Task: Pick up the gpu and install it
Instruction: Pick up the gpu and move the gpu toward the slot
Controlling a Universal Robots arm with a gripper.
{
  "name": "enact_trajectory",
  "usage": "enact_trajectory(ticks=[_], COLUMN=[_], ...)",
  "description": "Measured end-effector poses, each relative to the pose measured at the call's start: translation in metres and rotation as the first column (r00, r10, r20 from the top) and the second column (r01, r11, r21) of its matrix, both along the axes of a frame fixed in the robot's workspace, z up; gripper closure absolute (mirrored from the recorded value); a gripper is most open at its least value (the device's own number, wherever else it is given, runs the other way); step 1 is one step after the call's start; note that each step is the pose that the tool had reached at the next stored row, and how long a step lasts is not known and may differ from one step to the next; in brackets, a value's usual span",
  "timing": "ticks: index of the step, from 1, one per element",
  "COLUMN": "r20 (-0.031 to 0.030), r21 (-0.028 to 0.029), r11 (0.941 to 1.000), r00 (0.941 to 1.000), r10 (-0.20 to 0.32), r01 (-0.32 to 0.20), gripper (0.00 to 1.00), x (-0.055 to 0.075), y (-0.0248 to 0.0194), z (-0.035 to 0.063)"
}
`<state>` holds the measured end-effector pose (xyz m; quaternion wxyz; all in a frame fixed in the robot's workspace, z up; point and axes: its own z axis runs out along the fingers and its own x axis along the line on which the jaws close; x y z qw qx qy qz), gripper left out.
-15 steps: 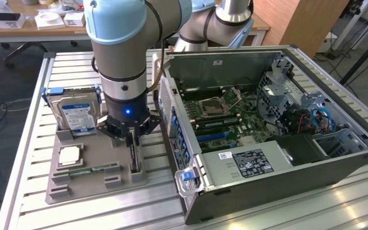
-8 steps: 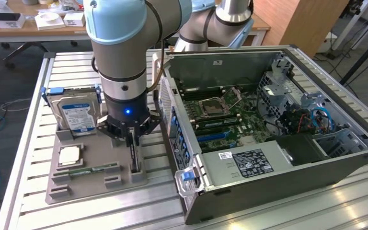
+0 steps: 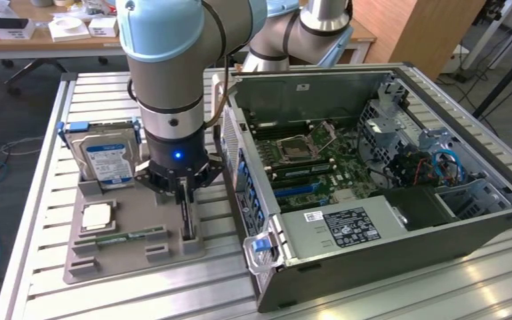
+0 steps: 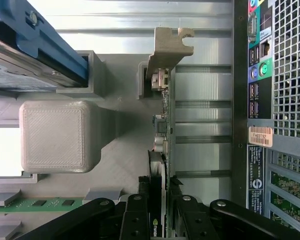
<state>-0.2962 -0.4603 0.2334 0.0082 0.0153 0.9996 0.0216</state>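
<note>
The end effector (image 3: 185, 192) (image 4: 160, 188) is lowered over the gpu (image 3: 187, 217) (image 4: 165, 125), its black fingers (image 4: 142, 200) pressed against both faces of the card. The gpu stands on edge in a slot of the gray holder tray (image 3: 123, 260), just beside the open computer case (image 3: 399, 267). A hard drive (image 3: 109, 160) stands in the tray's far end on the slatted desk (image 3: 194, 290).

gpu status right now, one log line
gripper: astride gpu | gpu: upright on edge in gray holder tray | computer case: open, gpu not yet installed
</note>
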Motion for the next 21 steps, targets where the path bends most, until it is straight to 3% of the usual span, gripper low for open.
enact_trajectory(ticks=[8, 21], r20=[-0.0002, 0.0009], r21=[-0.0002, -0.0002], r11=[1.0000, 1.0000], r00=[1.0000, 1.0000], r10=[0.000, 0.000], r01=[0.000, 0.000], gripper=[0.74, 0.74], x=[0.000, 0.000], y=[0.0000, 0.0000], z=[0.0178, 0.0726])
